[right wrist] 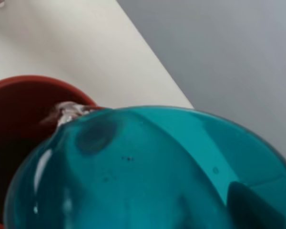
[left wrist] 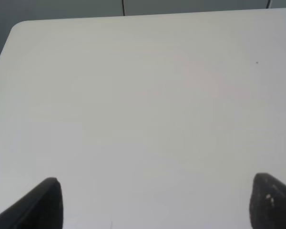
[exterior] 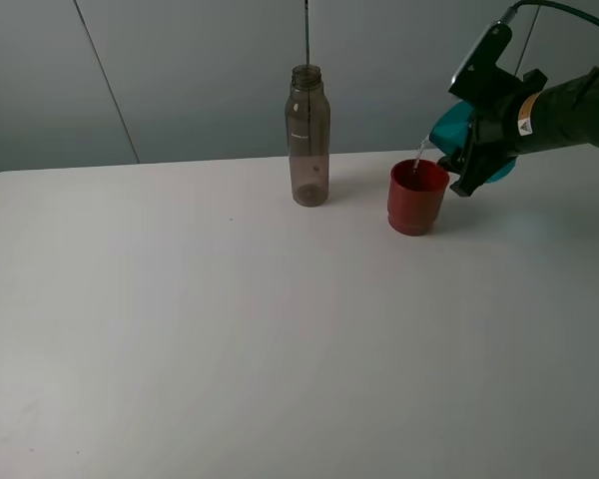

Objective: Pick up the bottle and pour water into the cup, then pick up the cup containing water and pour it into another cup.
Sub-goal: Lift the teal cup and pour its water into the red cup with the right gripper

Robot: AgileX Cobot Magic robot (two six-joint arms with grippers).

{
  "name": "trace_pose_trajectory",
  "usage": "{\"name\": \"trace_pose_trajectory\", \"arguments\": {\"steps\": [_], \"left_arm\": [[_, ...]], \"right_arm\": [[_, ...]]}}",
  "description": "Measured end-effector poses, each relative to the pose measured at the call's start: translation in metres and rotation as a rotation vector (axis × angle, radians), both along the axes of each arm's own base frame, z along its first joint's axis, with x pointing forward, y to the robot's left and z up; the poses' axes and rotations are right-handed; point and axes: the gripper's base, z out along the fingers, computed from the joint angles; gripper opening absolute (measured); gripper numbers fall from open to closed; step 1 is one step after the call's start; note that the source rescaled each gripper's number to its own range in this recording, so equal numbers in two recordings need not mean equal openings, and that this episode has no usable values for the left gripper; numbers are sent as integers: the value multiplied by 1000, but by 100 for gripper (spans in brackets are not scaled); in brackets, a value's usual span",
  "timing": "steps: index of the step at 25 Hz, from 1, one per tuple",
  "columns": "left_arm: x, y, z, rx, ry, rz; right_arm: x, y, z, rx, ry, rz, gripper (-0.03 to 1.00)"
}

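The smoky grey-brown bottle (exterior: 307, 136) stands upright near the back of the white table (exterior: 230, 329). The red-brown cup (exterior: 416, 197) stands to its right. My right gripper (exterior: 471, 152) is shut on the teal tumbler (exterior: 456, 132) and holds it tipped over the red cup's far right rim. A thin stream of water (exterior: 419, 152) runs from the tumbler into the red cup. The right wrist view shows the tumbler (right wrist: 148, 171) close up, water (right wrist: 66, 112) leaving its lip above the red cup (right wrist: 24, 95). My left gripper (left wrist: 155, 202) is open over bare table; only its fingertips (left wrist: 45, 200) show.
A grey panelled wall (exterior: 180, 70) rises behind the table's back edge. A thin dark cable hangs above the bottle. The left arm is out of the exterior high view.
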Motion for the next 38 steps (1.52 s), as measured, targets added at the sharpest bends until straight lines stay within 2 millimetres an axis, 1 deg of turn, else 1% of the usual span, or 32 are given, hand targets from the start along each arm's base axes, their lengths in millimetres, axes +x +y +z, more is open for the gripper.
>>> {"name": "trace_pose_trajectory", "arguments": {"steps": [6,20,29,38], "left_arm": [[0,0,0,0,0,0],[0,0,0,0,0,0],[0,0,0,0,0,0],[0,0,0,0,0,0]], "right_arm": [[3,0,3,-60,-10,28,3],[2,-2,2,-222,-19,137,3],[4,-2,-12,-283,8,192,3],[9,-1,-16,-332,-9,251,3]]}}
